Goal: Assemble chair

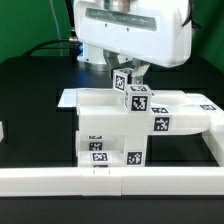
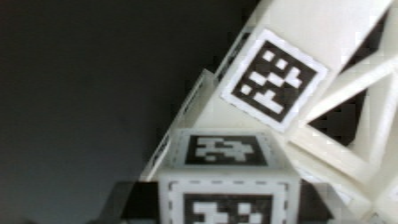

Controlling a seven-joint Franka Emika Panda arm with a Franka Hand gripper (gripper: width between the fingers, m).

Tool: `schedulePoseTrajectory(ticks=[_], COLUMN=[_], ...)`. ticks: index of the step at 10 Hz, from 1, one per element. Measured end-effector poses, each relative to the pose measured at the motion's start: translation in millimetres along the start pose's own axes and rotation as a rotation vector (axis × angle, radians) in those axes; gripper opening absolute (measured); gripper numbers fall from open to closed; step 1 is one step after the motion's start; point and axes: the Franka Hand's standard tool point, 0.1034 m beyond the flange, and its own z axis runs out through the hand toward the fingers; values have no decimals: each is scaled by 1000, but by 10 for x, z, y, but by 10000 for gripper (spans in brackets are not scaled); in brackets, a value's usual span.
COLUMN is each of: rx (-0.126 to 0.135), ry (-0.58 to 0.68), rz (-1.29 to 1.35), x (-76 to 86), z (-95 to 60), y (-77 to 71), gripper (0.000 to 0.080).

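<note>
Arm upright over stacked chair parts (image 1: 120, 125), gripper (image 1: 131, 78) holding a small marker block, border rail (image 1: 110, 180) touching stack, black table (image 1: 35, 100) open on exterior view's left

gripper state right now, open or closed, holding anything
gripper: low over the chair parts, its fingers on either side of a small marker block; closed on it, holding it.
</note>
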Motion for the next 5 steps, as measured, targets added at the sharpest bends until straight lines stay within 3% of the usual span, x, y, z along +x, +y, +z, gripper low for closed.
schedulePoseTrajectory(ticks=[3,4,5], rx=[6,6,6], ry=[-8,-8,-8], rz=[123,101,70], x=[-21,-21,-21], z=[1,3,3], y=[-15,-14,-13], gripper=[287,482,482])
